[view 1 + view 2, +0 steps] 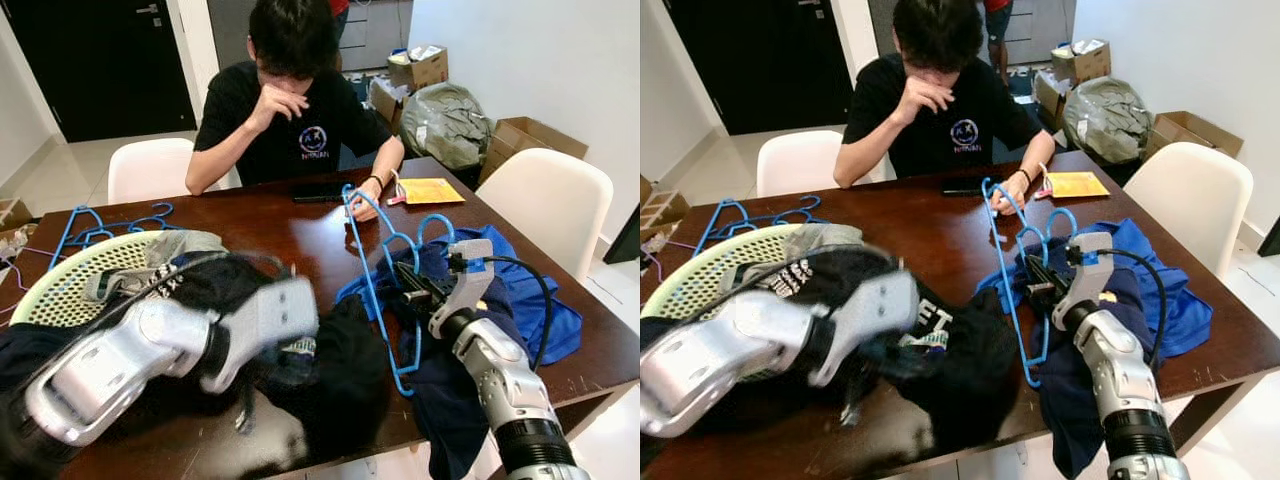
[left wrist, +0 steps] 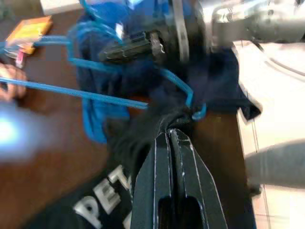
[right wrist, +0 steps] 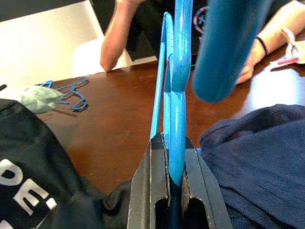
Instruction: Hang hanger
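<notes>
The right gripper (image 3: 169,183) is clamped on a thin blue plastic hanger (image 1: 372,262), held just above the dark wooden table (image 1: 300,235). The left gripper (image 2: 170,143), fingers closed, pinches the black printed T-shirt (image 1: 960,350) beside the hanger's lower corner. Judging by this, the dressing step is underway; next the shirt's opening needs threading over the hanger.

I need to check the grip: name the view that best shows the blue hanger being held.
Right wrist view: the right end effector is shut on the blue hanger. Eye views show its whole outline; left wrist view shows it blurred.

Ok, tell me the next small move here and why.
Probably pull the black shirt toward the hanger. The right gripper is shut on the hanger, and the left gripper is shut on the shirt's edge just beside the hanger's lower corner, not over it yet.
</notes>
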You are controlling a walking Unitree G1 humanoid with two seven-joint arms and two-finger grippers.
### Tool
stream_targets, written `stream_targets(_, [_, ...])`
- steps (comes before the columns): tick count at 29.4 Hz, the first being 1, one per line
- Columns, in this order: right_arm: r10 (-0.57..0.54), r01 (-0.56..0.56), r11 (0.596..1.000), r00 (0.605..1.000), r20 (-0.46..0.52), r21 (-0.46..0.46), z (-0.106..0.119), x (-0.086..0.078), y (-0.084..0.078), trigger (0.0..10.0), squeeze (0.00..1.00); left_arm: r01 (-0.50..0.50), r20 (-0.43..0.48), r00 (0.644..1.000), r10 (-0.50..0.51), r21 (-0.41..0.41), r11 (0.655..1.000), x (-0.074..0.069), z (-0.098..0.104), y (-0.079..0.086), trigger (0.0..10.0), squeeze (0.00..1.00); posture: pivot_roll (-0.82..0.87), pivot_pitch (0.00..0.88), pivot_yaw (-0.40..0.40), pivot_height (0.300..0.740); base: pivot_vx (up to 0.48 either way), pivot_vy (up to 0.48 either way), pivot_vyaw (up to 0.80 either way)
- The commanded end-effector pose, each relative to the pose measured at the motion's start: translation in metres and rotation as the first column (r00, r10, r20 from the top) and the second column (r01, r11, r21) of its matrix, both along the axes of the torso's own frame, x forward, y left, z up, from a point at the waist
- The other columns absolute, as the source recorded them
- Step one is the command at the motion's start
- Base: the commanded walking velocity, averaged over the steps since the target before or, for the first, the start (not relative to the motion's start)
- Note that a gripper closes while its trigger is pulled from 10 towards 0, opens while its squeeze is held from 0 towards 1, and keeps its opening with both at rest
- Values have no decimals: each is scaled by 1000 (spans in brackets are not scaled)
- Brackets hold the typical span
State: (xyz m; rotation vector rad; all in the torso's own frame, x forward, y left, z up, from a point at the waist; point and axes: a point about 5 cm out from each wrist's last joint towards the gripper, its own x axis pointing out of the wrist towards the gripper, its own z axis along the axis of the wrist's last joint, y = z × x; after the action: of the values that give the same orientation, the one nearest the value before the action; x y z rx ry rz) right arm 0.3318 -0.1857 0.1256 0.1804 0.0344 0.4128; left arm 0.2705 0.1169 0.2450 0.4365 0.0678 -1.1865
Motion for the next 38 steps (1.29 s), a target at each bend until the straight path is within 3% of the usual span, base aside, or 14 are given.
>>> stream_targets(1, [-4, 3, 1000, 998, -69, -6, -16, -4, 0, 10000, 0, -47, 32, 998, 48, -50, 998, 6, 11, 9, 0, 361, -5, 0, 36, 740, 0, 0, 0])
stream_targets(2, [-4, 3, 1000, 998, -69, -6, -16, -4, 0, 10000, 0, -47, 32, 998, 48, -50, 998, 6, 11, 9, 0, 361, -5, 0, 36, 740, 0, 0, 0])
stream_targets(3, [-7, 6, 1000, 998, -68, -3, -15, -4, -1, 10000, 0, -164, 123, 975, 186, -171, 972, 22, 47, 37, 0, 180, -5, 0, 38, 740, 0, 0, 0])
stream_targets(4, [-7, 6, 1000, 998, -68, -3, -15, -4, -1, 10000, 0, -164, 123, 975, 186, -171, 972, 22, 47, 37, 0, 180, -5, 0, 38, 740, 0, 0, 0])
stream_targets(5, [-9, 9, 1000, 998, -67, 0, -15, -4, -1, 10000, 0, -241, 178, 937, 300, -291, 926, 29, 79, 62, 0, 51, -2, 0, 39, 740, 0, 0, 0])
stream_targets(6, [-9, 9, 1000, 998, -67, 0, -15, -4, -1, 10000, 0, -241, 178, 937, 300, -291, 926, 29, 79, 62, 0, 51, -2, 0, 39, 740, 0, 0, 0])
stream_targets(7, [-9, 10, 1000, 998, -66, 2, -15, -5, -2, 10000, 0, -279, 249, 873, 419, -449, 849, 29, 128, 95, 0, 0, 13, 0, 37, 740, 0, 0, 0])
stream_targets(8, [-9, 9, 1000, 998, -66, 4, -15, -4, -2, 10000, 0, -271, 289, 823, 489, -557, 785, 22, 163, 117, 0, 0, 14, 0, 37, 740, 0, 0, 0])
stream_targets(9, [-8, 8, 1000, 998, -67, 4, -15, -4, -2, 10000, 0, -237, 318, 799, 510, -612, 754, 13, 188, 130, 0, 0, 22, 0, 34, 740, 0, 0, 0])
stream_targets(11, [-7, 7, 1000, 998, -67, 4, -15, -4, -2, 10000, 0, -212, 335, 788, 516, -638, 740, 6, 202, 136, 0, 0, 22, 0, 34, 740, 0, 0, 0])
stream_targets(14, [-5, 5, 1000, 998, -69, 3, -15, -3, -1, 10000, 0, -176, 362, 796, 486, -629, 757, 0, 217, 137, 0, 0, 34, 0, 36, 740, 0, 0, 0])
stream_targets(20, [-7, 8, 1000, 998, -68, 8, -14, -3, 0, 10000, 0, -161, 355, 835, 421, -574, 803, 5, 217, 132, 0, 0, 35, 0, 40, 740, 0, 0, 0])
stream_targets(31, [-11, 12, 1000, 998, -68, 15, -15, -4, 0, 10000, 0, -131, 319, 868, 381, -593, 794, 24, 217, 118, 0, 0, 32, 0, 39, 740, 0, 0, 0])
stream_targets(38, [-8, 9, 1000, 997, -73, 14, -16, -4, 0, 10000, 0, -68, 339, 882, 327, -596, 800, 28, 220, 91, 0, 0, 33, 0, 21, 740, 0, 0, 0])
